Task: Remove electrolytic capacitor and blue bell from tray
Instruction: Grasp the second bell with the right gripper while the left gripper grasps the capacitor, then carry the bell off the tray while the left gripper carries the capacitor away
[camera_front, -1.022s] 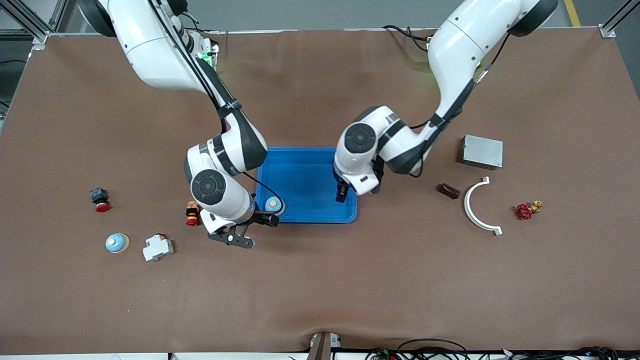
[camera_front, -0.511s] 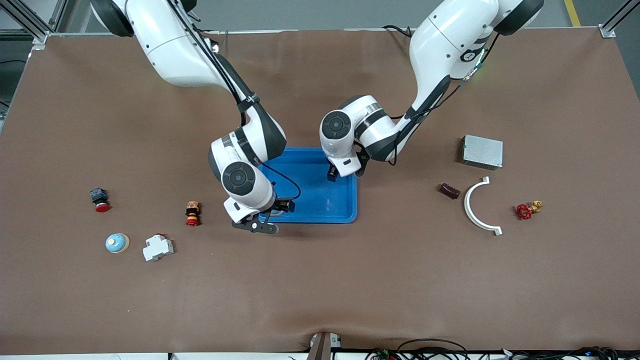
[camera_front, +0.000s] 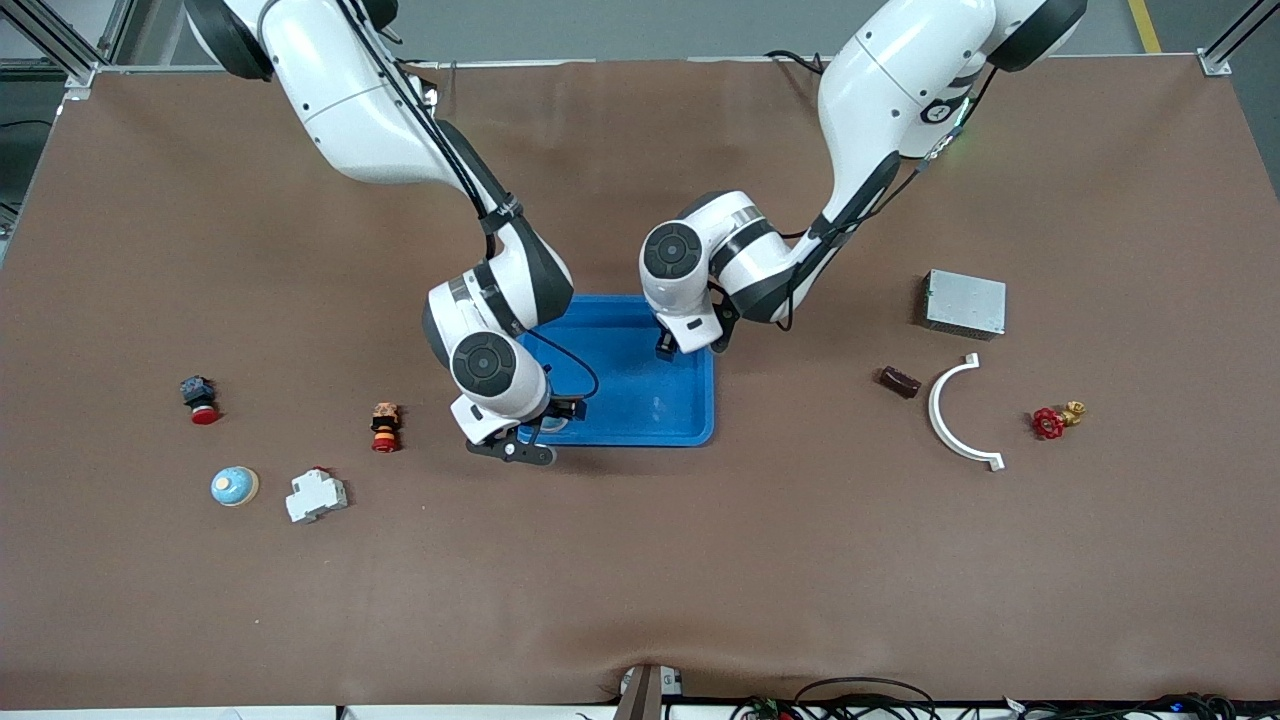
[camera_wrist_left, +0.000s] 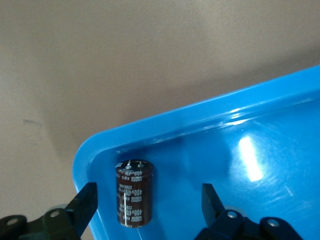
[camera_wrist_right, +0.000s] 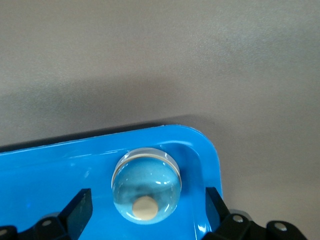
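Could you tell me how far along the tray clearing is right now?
Nothing is out yet. The electrolytic capacitor and blue bell both sit in tray corners. The left gripper and right gripper each straddle theirs, jaws open. Gripping, lifting and removing remain.

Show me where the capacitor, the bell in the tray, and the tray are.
capacitor (camera_wrist_left: 134, 194), left wrist view, on its brown side.
bell (camera_wrist_right: 146, 184), right wrist view, on its blue dome.
tray (camera_front: 640, 395), front view, on its bare floor.

Counted: one tray (camera_front: 680, 425), one capacitor (camera_wrist_left: 134, 192), two bells (camera_wrist_right: 146, 185) (camera_front: 234, 486), two pushbuttons (camera_front: 199, 398) (camera_front: 385, 426), one breaker (camera_front: 316, 495), one box (camera_front: 964, 303), one bracket (camera_front: 950, 412), one valve (camera_front: 1055, 419), one brown block (camera_front: 897, 381).
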